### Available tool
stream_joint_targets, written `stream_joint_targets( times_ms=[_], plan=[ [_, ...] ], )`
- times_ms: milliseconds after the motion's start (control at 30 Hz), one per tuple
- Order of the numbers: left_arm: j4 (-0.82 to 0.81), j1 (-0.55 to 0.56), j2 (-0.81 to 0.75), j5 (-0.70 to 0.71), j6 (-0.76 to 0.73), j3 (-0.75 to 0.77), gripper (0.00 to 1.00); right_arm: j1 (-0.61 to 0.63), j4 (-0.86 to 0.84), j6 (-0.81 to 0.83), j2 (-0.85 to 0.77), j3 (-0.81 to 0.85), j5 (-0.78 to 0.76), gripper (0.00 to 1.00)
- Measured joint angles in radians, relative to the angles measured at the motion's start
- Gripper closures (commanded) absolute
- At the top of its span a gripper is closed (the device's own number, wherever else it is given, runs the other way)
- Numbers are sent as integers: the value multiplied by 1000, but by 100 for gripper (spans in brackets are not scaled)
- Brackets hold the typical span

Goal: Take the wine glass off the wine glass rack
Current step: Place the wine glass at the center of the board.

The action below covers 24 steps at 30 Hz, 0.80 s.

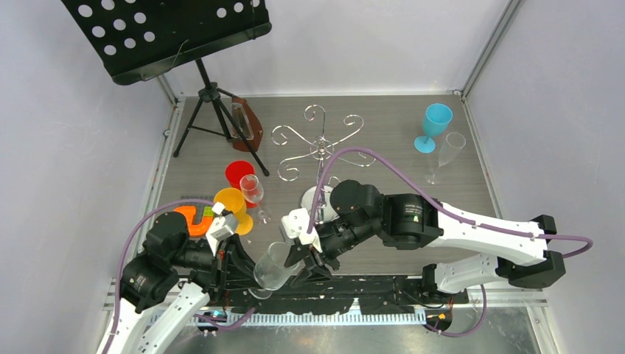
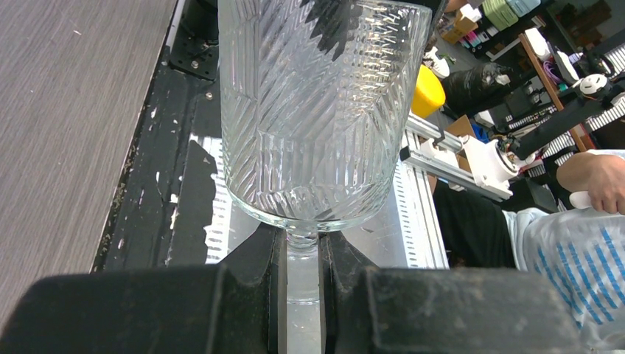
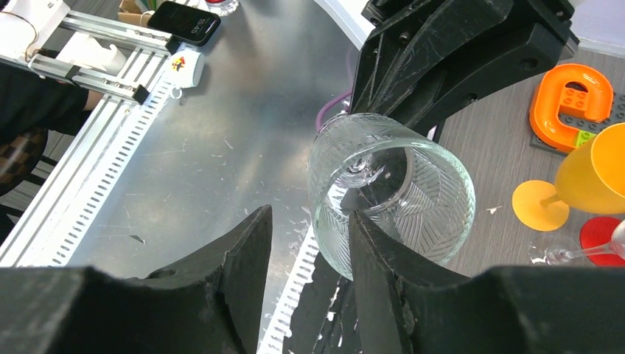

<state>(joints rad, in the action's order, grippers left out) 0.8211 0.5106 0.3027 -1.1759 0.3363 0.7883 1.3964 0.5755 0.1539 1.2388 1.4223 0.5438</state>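
Left wrist view shows the left end effector closed narrow on the stem of the wine glass, a clear bowl cut with slanted ribs that fills the upper middle of the frame. In the top external view the glass is held tilted at the bottom centre, over the dark near edge of the worktop. It is well apart from the wine glass rack, whose chrome scroll arms stand at the upper centre. In the right wrist view the right end effector stands partly open at the bottom of the frame, with the near wall of the glass's rim between its fingers. A gap shows beside the left-hand finger; whether the other finger touches the glass I cannot tell.
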Motion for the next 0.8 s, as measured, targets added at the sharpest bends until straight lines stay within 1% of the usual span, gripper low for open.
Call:
stream_joint_targets(
  times_ms=[133,267,333,367,500,567,667,700,733,800],
  plan=[
    [1,0,0,-2,0,0,100,0,-6,-2,18,6,21,60],
    [2,0,0,-3,0,0,100,0,-16,-5,33,11,35,64],
    [3,0,0,-3,0,0,100,-1,-21,-6,38,12,43,72],
    [3,1,0,-3,-1,0,100,-2,-23,-6,39,12,46,81],
    [8,3,0,-6,-3,0,100,-5,-31,-8,47,12,63,93],
    [9,4,0,-5,-4,0,99,-4,-32,-8,47,12,69,94],
    [9,5,0,-3,-4,0,91,-5,-32,-11,47,12,71,94],
    [9,5,0,-3,-4,0,85,-5,-32,-12,47,12,71,94],
    [9,5,0,-3,-4,0,76,-4,-32,-14,47,12,70,94],
    [9,5,0,-2,-9,0,65,-4,-32,-17,48,12,69,94]
  ],
)
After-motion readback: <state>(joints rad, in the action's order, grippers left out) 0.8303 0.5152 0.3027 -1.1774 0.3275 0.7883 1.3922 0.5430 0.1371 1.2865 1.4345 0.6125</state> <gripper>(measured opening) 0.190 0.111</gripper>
